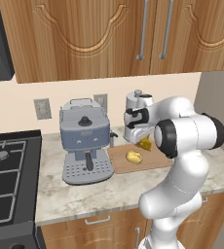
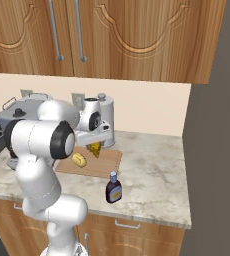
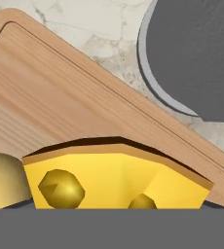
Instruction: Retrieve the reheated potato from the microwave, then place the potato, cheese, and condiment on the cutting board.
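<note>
The cheese (image 3: 119, 177) sits gripped between the fingers (image 2: 95, 145) (just above the cutting board (image 3: 46, 97)).

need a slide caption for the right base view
Arm holds the cheese over the cutting board beside the potato; condiment bottle waits on the counter.

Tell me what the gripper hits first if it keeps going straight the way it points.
Probably the cheese: it sits directly under the gripper, on the cutting board. How near the fingertips are, I cannot tell.
</note>
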